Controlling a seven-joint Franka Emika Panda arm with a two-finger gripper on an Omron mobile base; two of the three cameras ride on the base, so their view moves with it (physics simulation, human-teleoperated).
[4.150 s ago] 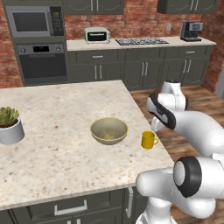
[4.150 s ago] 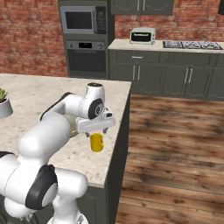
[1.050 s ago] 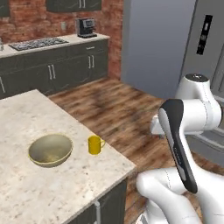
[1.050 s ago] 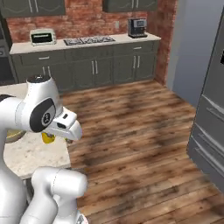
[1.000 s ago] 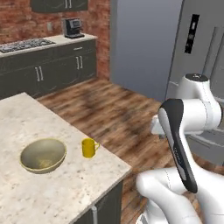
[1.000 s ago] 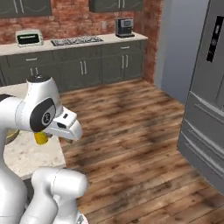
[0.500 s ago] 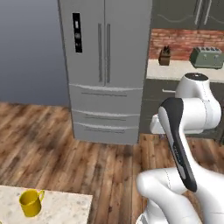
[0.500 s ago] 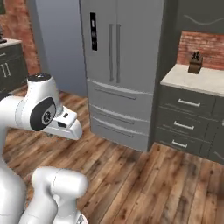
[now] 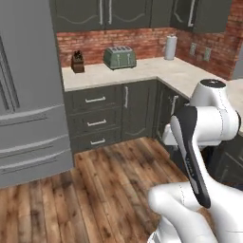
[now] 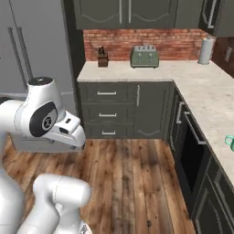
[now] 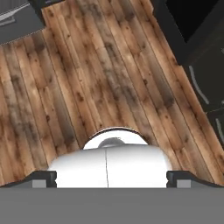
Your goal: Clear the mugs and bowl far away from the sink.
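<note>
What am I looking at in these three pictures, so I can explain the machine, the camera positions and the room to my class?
A white robot arm rides on a base that drives around a computer-drawn kitchen. Two pictures come from cameras on that base, behind the arm on either side. The third comes from its hand, looking down at the wooden floor, with the two dark fingertips far apart, holding nothing. On the counter stand a green toaster, a knife block and a paper towel roll. A teal mug peeks in at the right edge.
</note>
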